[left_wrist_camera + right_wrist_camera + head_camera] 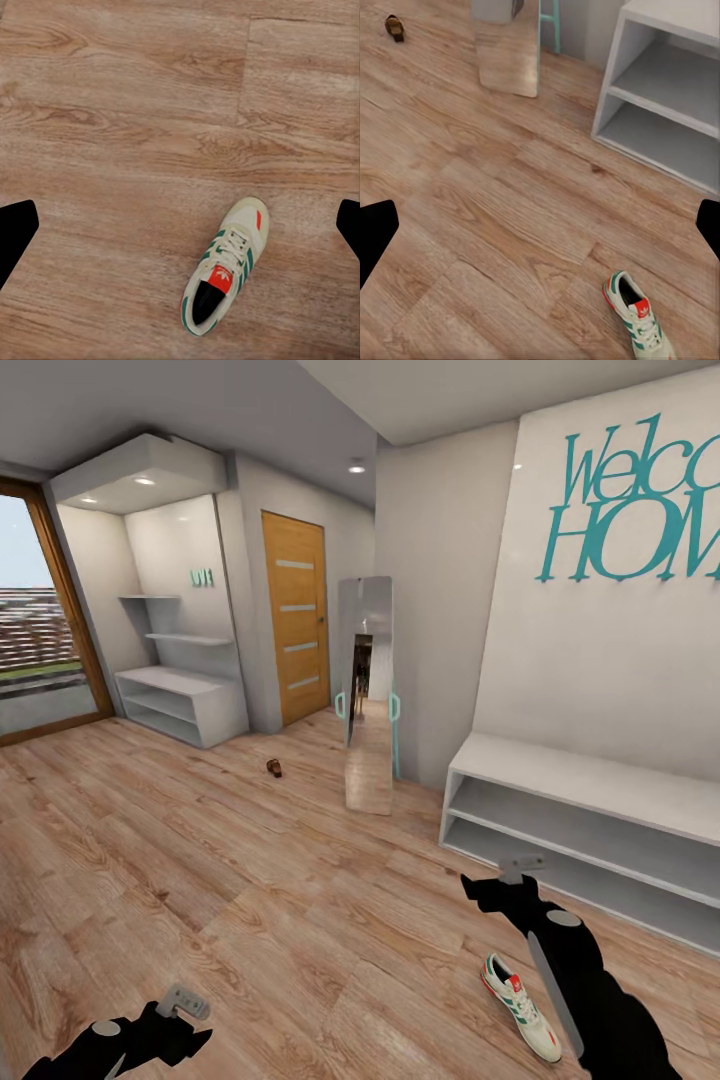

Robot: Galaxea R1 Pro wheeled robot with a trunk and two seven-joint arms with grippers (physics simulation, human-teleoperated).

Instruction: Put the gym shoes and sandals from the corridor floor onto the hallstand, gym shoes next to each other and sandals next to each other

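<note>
1. Overhead, from the head view: the corridor floor [250, 900] runs in light wood planks. One gym shoe [520, 1007] lies on it at lower right, just beside the right arm and in front of the near hallstand [600, 780], a pale grey bench with two open shelves below. A small dark brown item, probably a sandal [274, 767], sits far off on the floor near the standing mirror [366, 690] and the wooden door [296, 630]. A second grey shelf unit [180, 700] stands in the far corner. The right gripper [520, 870] and the left gripper [183, 1000] both hang above the floor holding nothing; how far their jaws stand apart cannot be told here.
2. Left wrist view: a gym shoe [225, 266] lies flat on the planks, well apart from either black fingertip [16, 236]. The fingers sit at opposite edges, so the jaws are spread wide.
3. Right wrist view: a gym shoe [639, 315] lies on the floor near the hallstand's open shelves [660, 90]; the sandal [394, 28] is far off beyond the mirror [510, 52]. Fingertips [375, 236] wide apart, empty.
</note>
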